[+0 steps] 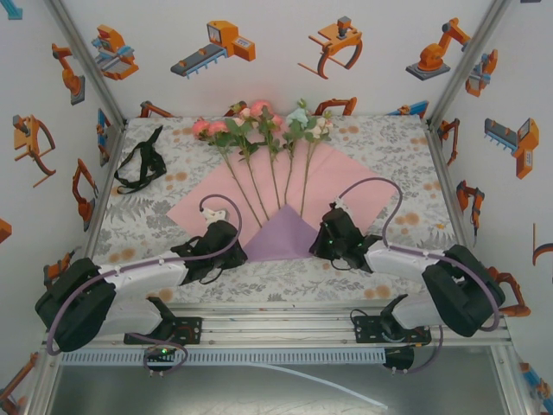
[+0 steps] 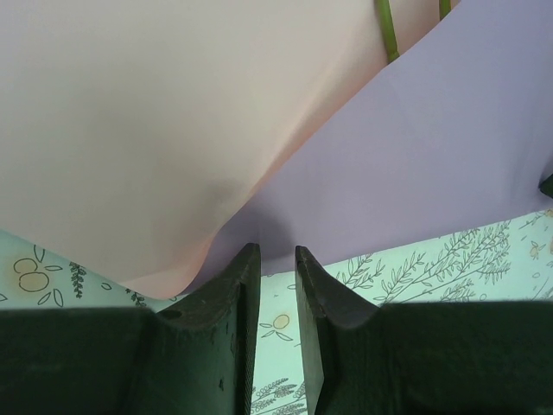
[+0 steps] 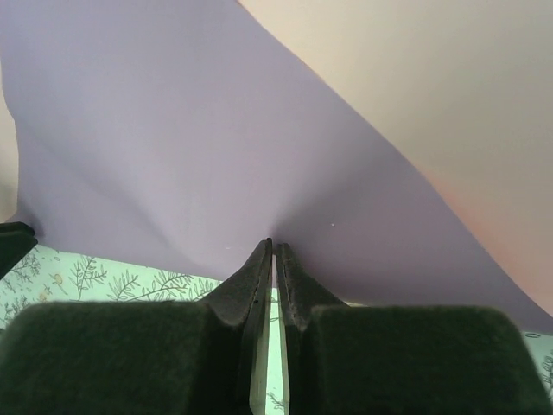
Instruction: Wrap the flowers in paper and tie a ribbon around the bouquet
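Observation:
The paper point(image 1: 346, 186) lies pale pink face up as a diamond, its near corner folded up to show the lilac face point(image 1: 281, 235). Several flowers point(image 1: 259, 125) lie fanned on it, their stalks point(image 1: 275, 177) running down under the lilac fold. My right gripper point(image 3: 274, 246) is shut on the lilac fold's edge point(image 3: 173, 130), which puckers at the tips; from above it point(image 1: 318, 244) sits at the fold's right side. My left gripper point(image 2: 272, 259) is narrowly open at the fold's left edge point(image 2: 415, 156), with tablecloth showing between the fingers. The black ribbon point(image 1: 141, 164) lies far back left.
A floral tablecloth point(image 1: 380, 138) covers the table. Aluminium frame posts point(image 1: 108, 186) and printed side walls close in left, right and back. Purple-grey cables point(image 1: 380, 186) loop above both wrists. Green stalks point(image 2: 386, 30) cross the pink face in the left wrist view.

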Controlling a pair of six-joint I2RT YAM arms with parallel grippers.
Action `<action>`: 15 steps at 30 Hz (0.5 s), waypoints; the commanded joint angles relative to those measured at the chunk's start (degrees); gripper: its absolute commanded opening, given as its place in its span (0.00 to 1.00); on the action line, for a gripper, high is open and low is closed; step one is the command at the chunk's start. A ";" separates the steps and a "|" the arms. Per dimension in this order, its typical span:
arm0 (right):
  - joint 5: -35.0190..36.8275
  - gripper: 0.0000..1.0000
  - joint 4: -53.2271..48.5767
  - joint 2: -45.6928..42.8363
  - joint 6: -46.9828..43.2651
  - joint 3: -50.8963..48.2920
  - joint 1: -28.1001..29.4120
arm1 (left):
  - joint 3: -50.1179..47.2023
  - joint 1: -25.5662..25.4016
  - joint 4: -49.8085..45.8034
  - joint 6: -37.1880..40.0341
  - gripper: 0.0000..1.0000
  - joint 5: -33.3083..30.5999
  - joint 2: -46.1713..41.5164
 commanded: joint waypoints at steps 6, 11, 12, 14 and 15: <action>4.76 0.13 -11.51 -3.14 -4.34 -2.63 -4.82 | -1.31 0.59 -5.78 0.35 0.28 -2.10 1.60; 6.24 0.13 -15.38 -7.14 -4.01 -3.95 -8.07 | -1.31 0.68 -5.53 0.14 0.28 -2.01 1.92; 6.33 0.13 -15.72 -7.67 -4.02 -4.14 -8.54 | -1.31 0.68 -5.48 0.21 0.28 -1.93 2.01; 6.59 0.13 -16.45 -8.63 -3.78 -4.56 -9.57 | -1.22 0.68 -5.50 0.11 0.28 -1.90 2.08; 6.96 0.13 -16.96 -8.84 -3.69 -4.66 -9.96 | -1.22 0.68 -5.62 0.08 0.28 -1.92 2.10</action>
